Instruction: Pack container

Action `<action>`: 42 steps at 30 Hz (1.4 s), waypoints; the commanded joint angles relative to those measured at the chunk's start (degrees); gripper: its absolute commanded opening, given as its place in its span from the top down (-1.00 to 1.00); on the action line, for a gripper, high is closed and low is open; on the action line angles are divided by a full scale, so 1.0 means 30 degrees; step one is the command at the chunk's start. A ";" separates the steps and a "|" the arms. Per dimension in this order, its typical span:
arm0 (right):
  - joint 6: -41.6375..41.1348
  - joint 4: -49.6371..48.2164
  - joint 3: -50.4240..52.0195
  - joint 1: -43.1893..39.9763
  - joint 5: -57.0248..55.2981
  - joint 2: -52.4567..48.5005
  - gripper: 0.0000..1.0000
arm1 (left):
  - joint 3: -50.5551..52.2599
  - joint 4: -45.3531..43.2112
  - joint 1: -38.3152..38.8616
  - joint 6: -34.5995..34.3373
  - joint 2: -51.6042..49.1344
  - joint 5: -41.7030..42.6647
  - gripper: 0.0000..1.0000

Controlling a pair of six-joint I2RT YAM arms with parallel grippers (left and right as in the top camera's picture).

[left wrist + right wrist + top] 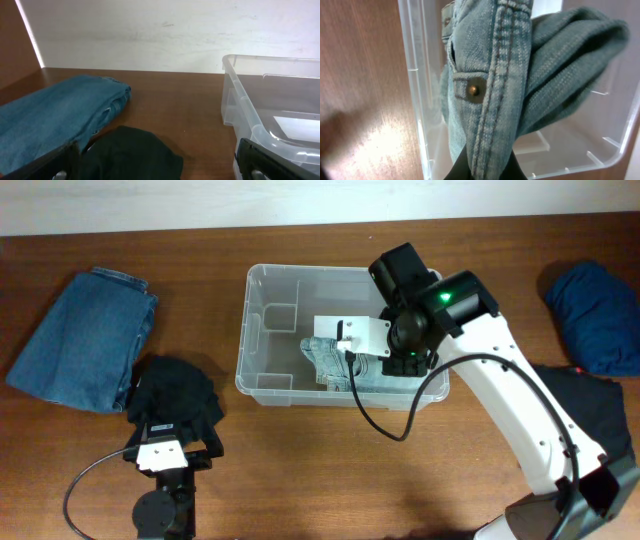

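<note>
The container [262, 340] is a clear plastic tub in the middle of the table, also in the left wrist view [250, 125] and the right wrist view [417, 100]. My right gripper [487, 167] is shut on light grey-blue jeans [490, 85] and holds them inside the tub; overhead the jeans [335, 360] lie in the tub's right half under the gripper [395, 355]. My left gripper [160, 170] is open, well above a black garment [135, 155] at the table's front left [175, 395].
Folded blue jeans [85, 335] lie at the far left, also in the left wrist view [60, 115]. A dark blue garment [595, 315] lies at the far right, with a black garment [600, 415] below it. A wall stands behind the table.
</note>
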State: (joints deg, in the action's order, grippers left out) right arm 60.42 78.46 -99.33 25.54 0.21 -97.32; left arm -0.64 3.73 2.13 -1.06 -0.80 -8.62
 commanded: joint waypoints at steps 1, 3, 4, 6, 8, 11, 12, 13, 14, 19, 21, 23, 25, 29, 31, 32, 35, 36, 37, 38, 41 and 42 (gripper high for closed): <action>0.0117 0.0321 -0.0568 -0.0073 0.0211 -0.0510 0.92 | 0.0044 0.0073 0.0044 0.0233 0.0131 -0.0066 -0.99; 0.0117 0.0372 -0.0568 -0.0073 0.0204 -0.0765 0.92 | 0.0044 0.0073 0.0044 0.0233 0.0131 -0.0066 -0.99; 0.0117 0.0357 -0.0568 -0.0073 0.0204 -0.0823 0.92 | 0.0036 0.0066 0.0044 0.0233 0.0131 -0.0066 -0.99; 0.0066 0.0255 -0.0568 -0.0073 0.0197 -0.1013 0.92 | 0.0036 0.0073 0.0044 0.0233 0.0131 -0.0066 -0.99; 0.0066 0.0124 -0.0568 -0.0073 0.0189 -0.1129 0.92 | 0.0036 0.0073 0.0044 0.0233 0.0131 -0.0066 -0.99; 0.0036 -0.0270 -0.0568 -0.0299 0.0189 -0.1158 0.92 | 0.0036 0.0066 0.0044 0.0233 0.0131 -0.0066 -0.99; -0.0175 -0.0474 -0.0568 -0.0393 0.0168 -0.1158 0.92 | 0.0036 0.0073 0.0044 0.0233 0.0131 -0.0066 -0.99; -0.0466 -0.0823 -0.0568 -0.0525 0.0087 -0.1158 0.92 | 0.0036 0.0066 0.0044 0.0233 0.0131 -0.0066 -0.99; -0.0663 -0.1107 -0.0568 -0.0641 0.0102 -0.1158 0.92 | 0.0036 0.0073 0.0044 0.0233 0.0131 -0.0066 -0.99; -0.1319 -0.2579 -0.0568 -0.1056 0.0219 -0.1158 0.92 | 0.0036 0.0073 0.0044 0.0233 0.0131 -0.0066 -0.99; -0.1326 -0.2958 -0.0568 -0.1056 0.0219 -0.1158 0.92 | 0.0036 0.0073 0.0044 0.0233 0.0131 -0.0066 -0.99; -0.1319 -0.2943 -0.0532 -0.1027 0.0204 -0.1173 0.92 | 0.0036 0.0073 0.0044 0.0233 0.0131 -0.0066 -0.99; -0.1319 -0.2878 -0.0350 -0.1027 0.0204 -0.1188 0.92 | 0.0036 0.0073 0.0044 0.0233 0.0131 -0.0066 -0.99; -0.1304 -0.2885 0.0277 -0.1042 0.0197 -0.1202 0.92 | 0.0036 0.0073 0.0044 0.0233 0.0131 -0.0066 -0.99; -0.1297 -0.2885 0.0590 -0.1042 0.0197 -0.1209 0.92 | 0.0036 0.0073 0.0044 0.0233 0.0131 -0.0066 -0.99; -0.1290 -0.2871 0.0663 -0.1042 0.0189 -0.1224 0.92 | 0.0036 0.0073 0.0044 0.0233 0.0131 -0.0066 -0.99; -0.1151 -0.2652 0.0597 -0.1020 0.0131 -0.1107 0.92 | 0.0036 0.0073 0.0044 0.0233 0.0131 -0.0066 -0.99; -0.0925 -0.2506 0.0546 -0.1020 -0.0015 -0.1013 0.92 | 0.0036 0.0073 0.0044 0.0233 0.0131 -0.0066 -0.99; -0.0721 -0.2382 0.0488 -0.1020 -0.0328 -0.0831 0.92 | 0.0036 0.0073 0.0044 0.0233 0.0131 -0.0066 -0.99; -0.0714 -0.2382 0.0437 -0.1020 -0.0510 -0.0648 0.92 | 0.0036 0.0073 0.0044 0.0233 0.0131 -0.0066 -0.99; -0.0204 -0.2375 0.0226 -0.1020 -0.0299 0.0080 0.92 | 0.0044 0.0066 0.0044 0.0233 0.0131 -0.0066 -0.99; -0.0109 -0.2375 0.0226 -0.1020 -0.0291 0.0219 0.92 | 0.0036 0.0073 0.0044 0.0233 0.0131 -0.0066 -0.99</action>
State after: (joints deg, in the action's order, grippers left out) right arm 58.28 70.87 -97.97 22.48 -0.19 -100.64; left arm -0.64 3.73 2.13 -1.06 -0.80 -8.62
